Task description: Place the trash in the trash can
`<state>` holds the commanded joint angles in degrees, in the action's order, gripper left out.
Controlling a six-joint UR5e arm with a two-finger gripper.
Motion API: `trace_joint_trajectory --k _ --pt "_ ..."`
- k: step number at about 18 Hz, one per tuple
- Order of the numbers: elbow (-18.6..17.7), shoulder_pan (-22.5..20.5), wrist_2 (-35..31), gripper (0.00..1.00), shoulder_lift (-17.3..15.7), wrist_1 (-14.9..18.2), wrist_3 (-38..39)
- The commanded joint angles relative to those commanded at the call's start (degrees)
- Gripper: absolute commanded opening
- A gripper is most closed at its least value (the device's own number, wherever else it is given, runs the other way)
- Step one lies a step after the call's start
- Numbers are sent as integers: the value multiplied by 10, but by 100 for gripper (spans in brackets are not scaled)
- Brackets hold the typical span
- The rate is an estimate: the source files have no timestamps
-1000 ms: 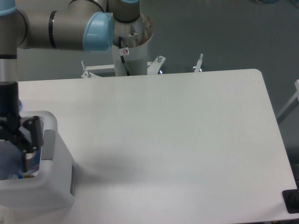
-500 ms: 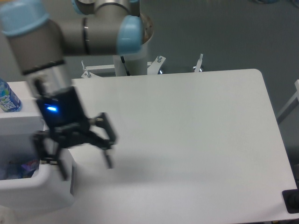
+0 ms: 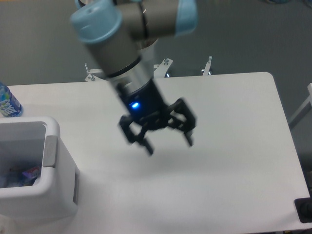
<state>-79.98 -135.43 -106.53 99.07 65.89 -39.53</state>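
— Where are you, and how do your jaws stand?

— My gripper [image 3: 168, 145] hangs above the middle of the worktop [image 3: 229, 161], a smooth matt white slab with a rounded far corner. My jaws are spread wide with nothing between them; the two black fingers [image 3: 187, 136] are thin and angular, a little blurred. A small blue light glows on the dark body above them, and my arm [image 3: 122, 44] is grey metal tube with glossy pale-blue caps.

— And the trash?

— It lies inside the trash can [image 3: 53, 195], a white plastic rectangular bin with rounded corners, a thick rim and a grey side panel, at the near left edge of the worktop. Down in the well I see the trash [image 3: 22, 176] as a crumpled heap, with blue and a touch of red; I cannot tell the pieces apart.

— Anything else?

— A blue-labelled bottle [image 3: 9, 102] stands upright at the left edge, behind the bin.
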Motion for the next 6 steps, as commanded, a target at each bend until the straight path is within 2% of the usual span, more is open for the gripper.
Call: trace_joint_trajectory --k 2,3,6 --pt "0 -26 30 100 -13 41 -40" --pt "0 -39 46 100 -19 50 -50" --pt "0 -66 83 100 -32 54 -56"
